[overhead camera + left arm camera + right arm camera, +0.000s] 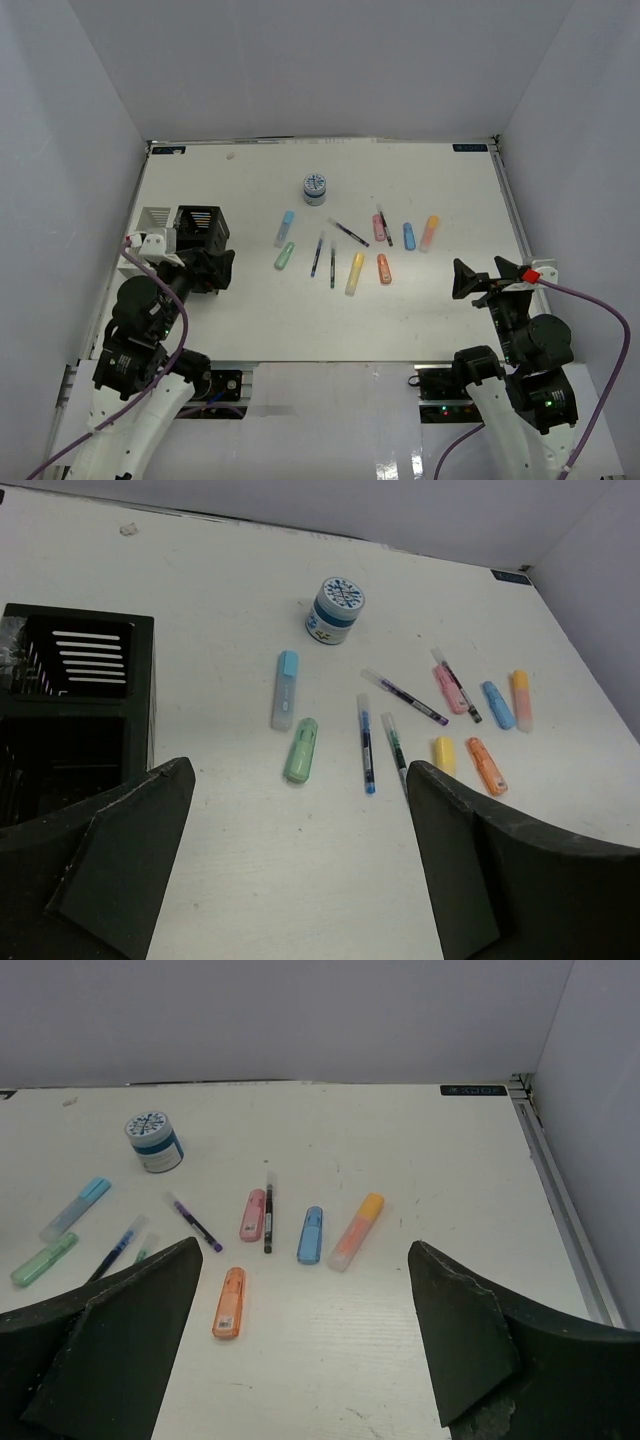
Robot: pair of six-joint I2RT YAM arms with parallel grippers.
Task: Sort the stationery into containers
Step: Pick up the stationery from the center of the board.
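Observation:
Pastel markers and thin pens lie loose mid-table: a light blue marker [285, 228], a green marker [284, 256], a yellow marker [355, 272], an orange marker [229, 1302], a pink marker [252, 1214] and a blue marker [311, 1235]. Between them lie several pens, among them a purple one [404, 696]. The blue-white roll [315, 188] stands behind them. The black organizer [200, 232] and the white tray [152, 222] sit at the left. My left gripper [212, 266] hovers open just in front of the organizer. My right gripper [483, 275] hovers open to the right of the markers. Both hold nothing.
White walls close the table on three sides. A raised rail [562, 1210] runs along the table's right edge. An orange-capped marker [356, 1231] is the rightmost item. The organizer's slotted wall [90, 660] rises close beside my left finger.

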